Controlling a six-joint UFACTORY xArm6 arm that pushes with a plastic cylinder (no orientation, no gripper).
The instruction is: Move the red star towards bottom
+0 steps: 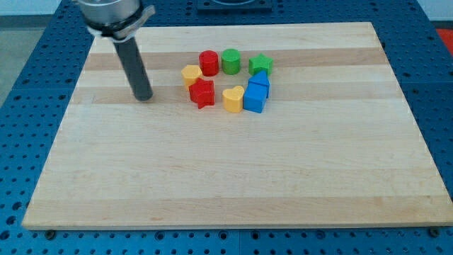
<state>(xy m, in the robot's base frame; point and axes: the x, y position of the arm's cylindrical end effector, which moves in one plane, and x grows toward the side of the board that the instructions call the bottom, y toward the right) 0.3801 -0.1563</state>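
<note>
Eight small coloured blocks sat bunched in a loose ring on the pale wooden tabletop [233,177], up toward the view's top and a little right of centre. The red star-shaped block [202,93] held the ring's lower-left spot, with a yellow block [191,74] just above it on the view's left and a red cylinder [208,63] beyond that. Next along the top came a green cylinder [231,61] and then a green star [260,65]. Down the right side, two blue blocks stood touching, the smaller one [260,80] behind a bigger blue cube [255,98]. A yellow heart-shaped block [233,99] sat just beside that cube, between it and the red star. The end effector was a plain dark rod with no jaws to part or close, and my tip [144,97] rested on the wood well to the view's left of the red star, roughly level with it, touching no block.
</note>
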